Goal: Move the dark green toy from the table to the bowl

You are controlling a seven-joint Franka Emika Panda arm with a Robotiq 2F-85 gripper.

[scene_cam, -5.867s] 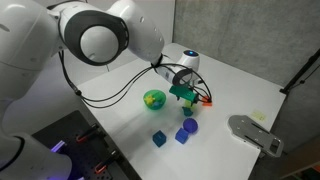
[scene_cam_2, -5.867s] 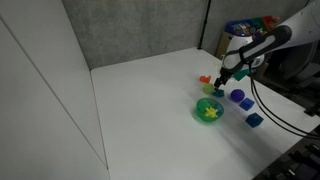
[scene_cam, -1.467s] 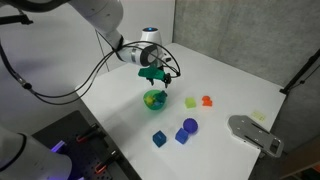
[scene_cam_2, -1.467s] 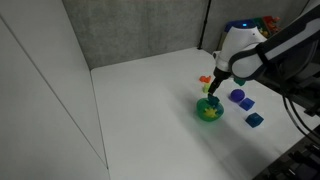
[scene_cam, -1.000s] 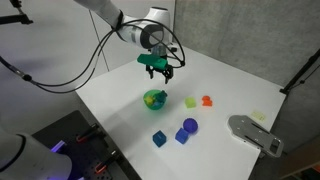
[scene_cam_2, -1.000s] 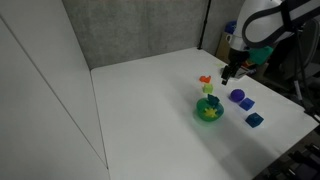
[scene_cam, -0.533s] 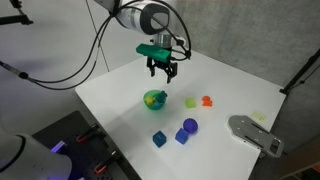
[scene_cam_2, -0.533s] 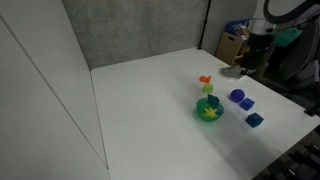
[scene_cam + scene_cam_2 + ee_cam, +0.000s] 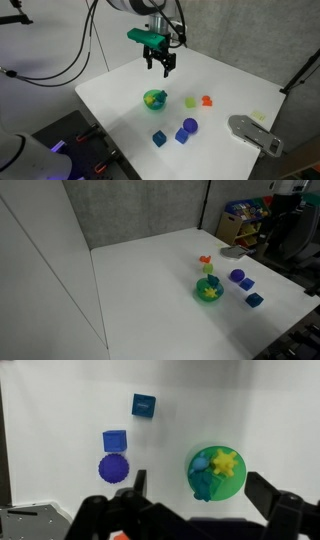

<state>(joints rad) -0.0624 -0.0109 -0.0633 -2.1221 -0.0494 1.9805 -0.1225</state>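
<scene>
The bright green bowl (image 9: 154, 99) stands on the white table (image 9: 120, 85) and shows in both exterior views (image 9: 209, 290). In the wrist view the bowl (image 9: 236, 485) holds the dark green toy (image 9: 205, 485) beside a yellow star-shaped piece (image 9: 225, 463). My gripper (image 9: 160, 63) hangs high above the table, behind and above the bowl. In the wrist view its two fingers (image 9: 197, 477) stand wide apart with nothing between them, and the bowl lies far below.
A lime-green piece (image 9: 190, 102) and an orange piece (image 9: 207, 100) lie beside the bowl. Two blue cubes (image 9: 158, 139) and a purple piece (image 9: 186, 131) lie nearer the table's front edge. A grey device (image 9: 255, 134) sits at one table corner.
My gripper has risen from just above the bowl and pulled away upward, empty. The dark green toy stays in the bowl.
</scene>
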